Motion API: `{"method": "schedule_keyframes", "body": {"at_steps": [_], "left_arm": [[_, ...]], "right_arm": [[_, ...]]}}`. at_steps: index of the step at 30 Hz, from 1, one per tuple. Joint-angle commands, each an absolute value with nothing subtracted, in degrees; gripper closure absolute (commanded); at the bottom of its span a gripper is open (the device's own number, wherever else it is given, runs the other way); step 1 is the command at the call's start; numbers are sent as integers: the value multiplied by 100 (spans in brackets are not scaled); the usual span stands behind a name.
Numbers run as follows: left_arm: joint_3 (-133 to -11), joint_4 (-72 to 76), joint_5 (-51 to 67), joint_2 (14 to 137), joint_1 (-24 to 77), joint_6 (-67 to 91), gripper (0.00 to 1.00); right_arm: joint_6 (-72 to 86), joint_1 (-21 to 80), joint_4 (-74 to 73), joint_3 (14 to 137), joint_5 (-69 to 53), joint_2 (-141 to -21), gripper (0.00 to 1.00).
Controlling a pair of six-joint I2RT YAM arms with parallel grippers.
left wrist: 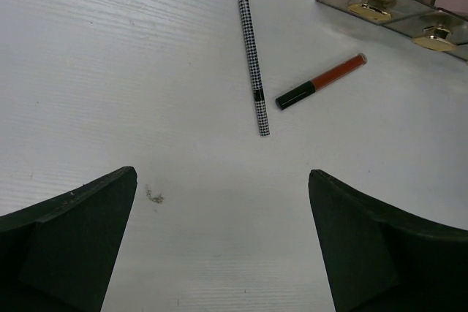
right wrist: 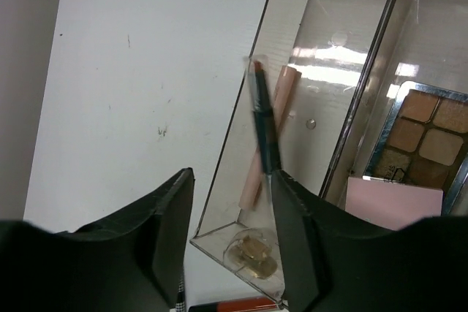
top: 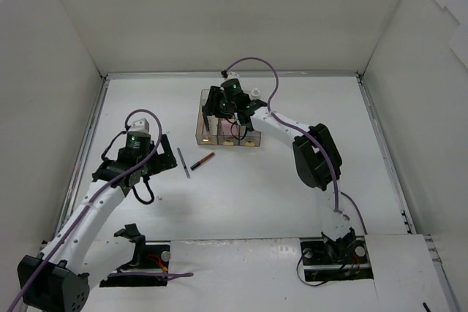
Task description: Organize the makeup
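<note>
I am looking at a white worktop point(top: 248, 202) walled in by white panels, with a clear three-compartment box point(top: 245, 139) standing towards its far side.

The right fingers point(right wrist: 232, 174) hang over the box's end compartment, the one on the left arm's side. They are parted, with an open gap between them. In that compartment a dark pencil point(right wrist: 265, 126), just let go, is dropping towards a pink stick point(right wrist: 256, 173) that lies on the bottom. The pencil's lower end meets the edge of one finger point(right wrist: 300, 239) in my wrist view, and I cannot tell whether they touch. In the compartment next to it sit a brown-toned eyeshadow palette point(right wrist: 428, 133) and, in front of that, a pink pad point(right wrist: 395, 202).

Two more pieces lie flat on the worktop in front of the box, towards the left arm. One is a checked pencil point(left wrist: 254, 67) and the other a red pencil point(left wrist: 320, 82) with a black cap. The two are just beside each other and not touching.

The left fingers point(left wrist: 222, 173) hover over bare worktop to the left of those two pencils, away from the box. They are spread wide with nothing between them.
</note>
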State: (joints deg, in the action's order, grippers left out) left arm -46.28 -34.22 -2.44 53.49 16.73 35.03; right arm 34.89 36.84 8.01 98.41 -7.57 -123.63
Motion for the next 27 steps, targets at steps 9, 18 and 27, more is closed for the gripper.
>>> {"method": "schedule_keyframes", "body": {"at_steps": [9,18,27], "left_arm": [[-4737,-2383,-88,6433,1626,4104,6],[-5369,-2057,-70,7909,1626,4649,40],[-6080,-2161,-202,9095,1679,4825,47]], "right_arm": [[3069,3665,1108,9757,-343,-11682,46],[2127,3481,817,8000,422,-9547,45],[2013,3121,519,6232,676,-7850,44]]}}
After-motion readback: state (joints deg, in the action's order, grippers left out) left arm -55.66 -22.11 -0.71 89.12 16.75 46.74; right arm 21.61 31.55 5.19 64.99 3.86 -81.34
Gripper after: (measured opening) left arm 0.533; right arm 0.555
